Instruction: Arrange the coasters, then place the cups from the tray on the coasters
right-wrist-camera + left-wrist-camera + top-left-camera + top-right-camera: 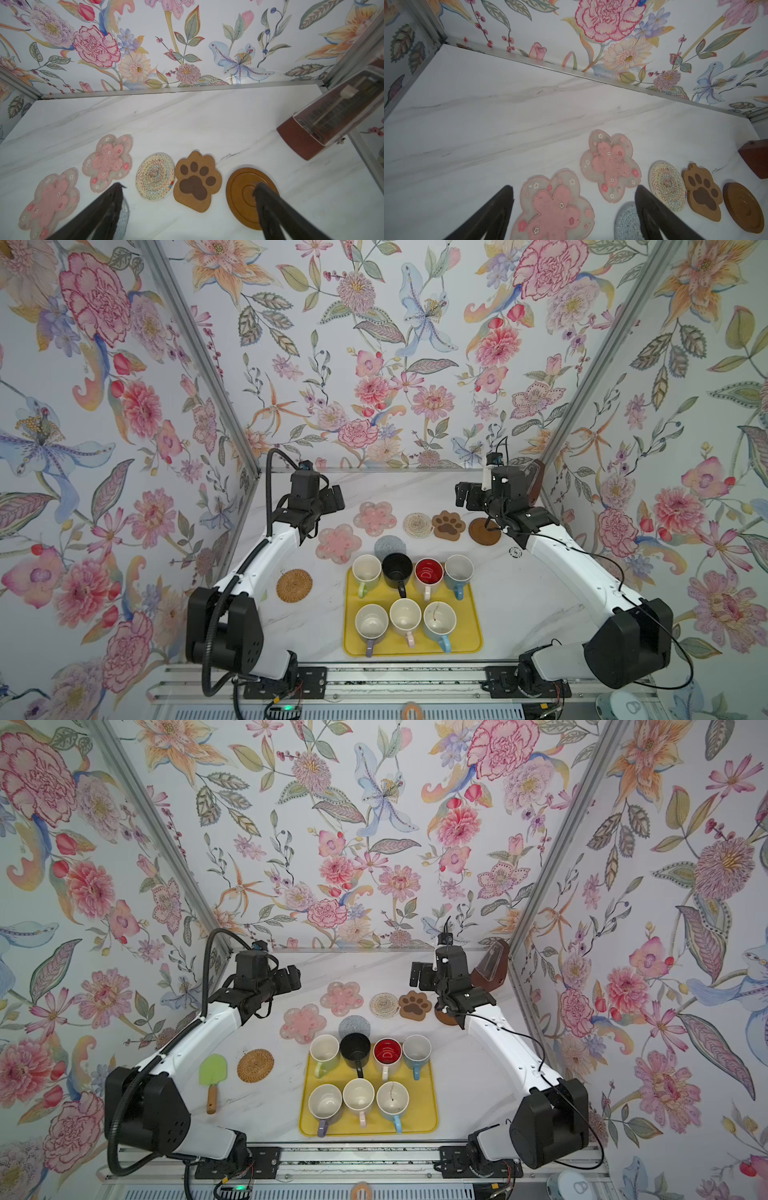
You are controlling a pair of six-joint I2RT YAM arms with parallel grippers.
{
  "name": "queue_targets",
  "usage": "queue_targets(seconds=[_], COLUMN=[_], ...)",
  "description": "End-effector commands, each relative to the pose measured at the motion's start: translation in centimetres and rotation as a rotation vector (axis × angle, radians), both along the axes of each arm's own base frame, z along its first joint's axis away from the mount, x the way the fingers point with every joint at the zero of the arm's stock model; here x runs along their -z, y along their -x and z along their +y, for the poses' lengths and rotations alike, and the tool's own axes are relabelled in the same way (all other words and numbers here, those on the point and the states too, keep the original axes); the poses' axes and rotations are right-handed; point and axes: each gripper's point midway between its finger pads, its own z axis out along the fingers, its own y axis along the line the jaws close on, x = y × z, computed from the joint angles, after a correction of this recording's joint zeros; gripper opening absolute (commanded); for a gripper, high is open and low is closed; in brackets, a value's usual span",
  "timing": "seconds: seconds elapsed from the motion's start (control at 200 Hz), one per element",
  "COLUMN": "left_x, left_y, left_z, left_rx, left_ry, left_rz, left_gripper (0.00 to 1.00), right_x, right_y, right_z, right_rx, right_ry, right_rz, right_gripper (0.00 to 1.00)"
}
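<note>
Seven cups stand on the yellow tray [473, 630], among them a black one [397, 569] and a red-inside one [429, 571]. Behind the tray lie the coasters: two pink flowers [338, 543] [375, 518], beige woven [417, 525], paw-print [448, 525], dark wooden [484, 531] and grey [390, 545]. The tan rattan one [294, 585] lies left of the tray. My left gripper [574, 187] hangs open above the nearer pink flower [552, 209]. Over the paw-print [197, 180], my right gripper [188, 184] is open and empty.
A brown metronome [332, 120] stands in the back right corner beside the right arm. A green spatula with a wooden handle [212, 1079] lies left of the rattan coaster. Floral walls close in the back and both sides.
</note>
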Motion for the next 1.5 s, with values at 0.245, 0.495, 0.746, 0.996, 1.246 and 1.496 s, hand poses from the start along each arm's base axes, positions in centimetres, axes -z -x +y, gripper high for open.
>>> queue_targets(seconds=[0.245,0.495,0.746,0.996,1.246,1.496], left_x=[6.5,10.1,13.0,14.8,16.6,17.8], left_y=[-6.7,-9.9,-11.6,-12.6,-13.3,-13.2], left_z=[-4.4,-7.5,-9.0,-9.6,-10.0,-10.0], left_rx=[0.016,0.015,-0.037,-0.053,-0.039,-0.026], left_ry=[-0.181,-0.200,-0.210,-0.199,-0.224,-0.234], left_rz=[0.215,0.289,0.335,0.349,0.370,0.386], left_gripper=[0.90,0.89,0.89,0.90,0.90,0.90], right_x=[4.1,5.1,6.4,6.5,7.5,7.5], right_y=[6.3,8.2,9.2,9.9,10.1,9.9], right_z=[-3.1,-3.9,-3.5,-4.2,-4.9,-5.0], right_rx=[0.083,0.099,0.078,0.085,0.105,0.109], right_ry=[-0.053,-0.086,-0.126,-0.123,-0.128,-0.135], right_rz=[0.096,0.102,0.127,0.127,0.150,0.152], right_gripper=[0.99,0.99,0.99,0.99,0.99,0.99])
